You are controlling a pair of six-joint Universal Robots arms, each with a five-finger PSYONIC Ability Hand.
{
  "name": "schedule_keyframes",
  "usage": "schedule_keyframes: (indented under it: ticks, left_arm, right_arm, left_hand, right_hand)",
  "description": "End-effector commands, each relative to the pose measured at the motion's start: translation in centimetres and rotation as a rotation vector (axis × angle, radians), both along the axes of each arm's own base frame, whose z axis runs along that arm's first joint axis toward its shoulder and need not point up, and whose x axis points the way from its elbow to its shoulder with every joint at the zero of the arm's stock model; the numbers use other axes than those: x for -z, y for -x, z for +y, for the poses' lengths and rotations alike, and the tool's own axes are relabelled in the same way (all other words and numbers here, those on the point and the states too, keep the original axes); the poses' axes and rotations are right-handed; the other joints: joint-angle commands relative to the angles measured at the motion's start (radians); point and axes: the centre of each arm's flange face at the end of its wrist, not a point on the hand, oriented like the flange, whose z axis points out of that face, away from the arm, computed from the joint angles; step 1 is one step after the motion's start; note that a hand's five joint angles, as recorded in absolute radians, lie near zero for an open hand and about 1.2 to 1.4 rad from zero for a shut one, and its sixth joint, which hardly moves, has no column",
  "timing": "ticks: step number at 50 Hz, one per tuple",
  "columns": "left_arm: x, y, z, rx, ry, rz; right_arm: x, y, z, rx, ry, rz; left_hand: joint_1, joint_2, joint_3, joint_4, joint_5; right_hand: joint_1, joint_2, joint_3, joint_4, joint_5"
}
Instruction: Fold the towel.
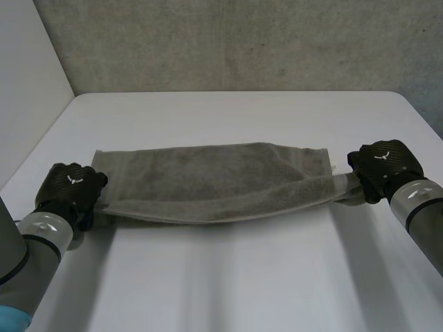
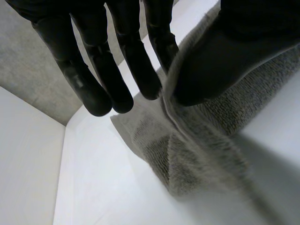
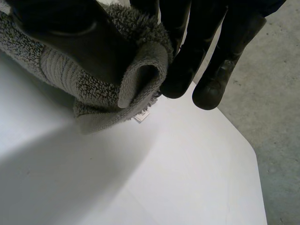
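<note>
A grey towel [image 1: 214, 180], folded lengthwise into a long band, is stretched across the white table [image 1: 228, 277] between my two hands. My left hand [image 1: 69, 187] holds its left end. In the left wrist view the thumb of the left hand [image 2: 108, 70] pinches the towel's [image 2: 197, 154] edge against a finger, and the rest of the cloth trails down to the table. My right hand [image 1: 384, 166] holds the right end. There the towel [image 3: 93, 93] is bunched and rolled between the thumb and fingers of the right hand [image 3: 206, 47], with a small white label hanging below.
A grey concrete wall [image 1: 242, 41] rises behind the table's far edge. A white panel [image 1: 28, 83] stands along the left side. Bare tabletop lies in front of and behind the towel, and the right edge runs close to my right hand.
</note>
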Motion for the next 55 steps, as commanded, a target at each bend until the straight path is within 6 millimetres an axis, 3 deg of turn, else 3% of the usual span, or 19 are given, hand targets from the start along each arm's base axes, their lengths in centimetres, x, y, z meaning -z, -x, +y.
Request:
schedule_keyframes:
  ticks: [1,10,15,25,32,35,37,43,45,46,48,51,53,55]
  left_arm:
    - [-0.4,-0.7,0.0,-0.011,0.016,-0.040]
    - [-3.7,-1.7,-0.4,-0.031,0.130,-0.080]
    - [-5.1,-1.2,0.7,0.056,0.151,-0.056]
    - [-5.8,-0.6,3.0,0.163,0.051,-0.044]
    - [-5.8,-0.3,3.1,0.207,0.042,-0.036]
    - [-5.4,-0.3,2.1,0.219,0.037,-0.048]
    - [-3.8,0.0,0.4,0.237,0.003,-0.078]
    - [-2.0,0.7,-2.6,0.270,0.004,-0.143]
    - [-0.1,1.5,-4.8,0.296,-0.012,-0.175]
    - [-0.1,1.5,-4.8,0.296,-0.012,-0.175]
    - [1.2,2.2,-7.4,0.304,-0.007,-0.192]
    - [2.0,2.6,-8.6,0.306,-0.010,-0.193]
    - [3.1,3.2,-11.1,0.306,0.004,-0.193]
    - [3.5,3.5,-12.2,0.305,0.013,-0.188]
  right_arm:
    - [-0.9,0.1,-0.1,0.006,0.029,-0.006]
    - [-2.8,0.8,0.0,0.022,0.081,-0.019]
    - [-4.5,1.0,0.9,0.013,0.093,-0.006]
    - [-7.9,2.1,3.2,-0.023,0.057,0.060]
    - [-7.9,3.0,3.4,-0.066,-0.016,0.099]
    - [-7.3,3.2,2.5,-0.085,-0.043,0.109]
    - [-6.1,3.3,0.8,-0.086,-0.088,0.113]
    - [-4.7,2.8,-1.9,-0.092,-0.130,0.118]
    - [-3.7,2.5,-3.9,-0.086,-0.145,0.120]
    - [-3.7,2.5,-3.9,-0.086,-0.145,0.120]
    - [-2.4,2.1,-6.0,-0.084,-0.154,0.111]
    - [-1.6,1.6,-6.9,-0.086,-0.159,0.104]
    - [-0.1,0.8,-8.7,-0.075,-0.128,0.099]
    - [0.7,0.6,-9.8,-0.063,-0.094,0.099]
  left_hand:
    - [-0.060,-0.080,-0.082,-0.083,-0.240]
    - [-0.060,-0.080,-0.082,-0.083,-0.240]
    - [-0.060,-0.080,-0.082,-0.083,-0.240]
    - [-0.060,-0.080,-0.082,-0.083,-0.240]
    - [-0.060,-0.080,-0.082,-0.083,-0.240]
    - [-0.060,-0.080,-0.082,-0.083,-0.240]
    - [-0.060,-0.080,-0.082,-0.083,-0.240]
    - [-0.060,-0.080,-0.082,-0.083,-0.240]
    - [-0.060,-0.080,-0.082,-0.083,-0.240]
    - [-0.060,-0.080,-0.082,-0.083,-0.240]
    - [-0.060,-0.080,-0.082,-0.083,-0.240]
    - [-0.060,-0.080,-0.082,-0.083,-0.240]
    - [-0.060,-0.080,-0.082,-0.083,-0.240]
    - [-0.060,-0.080,-0.082,-0.083,-0.240]
  right_hand:
    - [0.061,0.079,0.047,0.045,0.064]
    - [0.061,0.079,0.047,0.045,0.064]
    - [0.061,0.079,0.047,0.045,0.064]
    - [0.061,0.079,0.047,0.045,0.064]
    - [0.061,0.079,0.047,0.045,0.064]
    - [0.061,0.079,0.047,0.045,0.064]
    - [0.061,0.079,0.047,0.045,0.064]
    - [0.061,0.079,0.047,0.045,0.064]
    - [0.061,0.079,0.047,0.045,0.064]
    - [0.061,0.079,0.047,0.045,0.064]
    - [0.061,0.079,0.047,0.045,0.064]
    - [0.061,0.079,0.047,0.045,0.064]
    - [0.061,0.079,0.047,0.045,0.064]
    - [0.061,0.079,0.047,0.045,0.064]
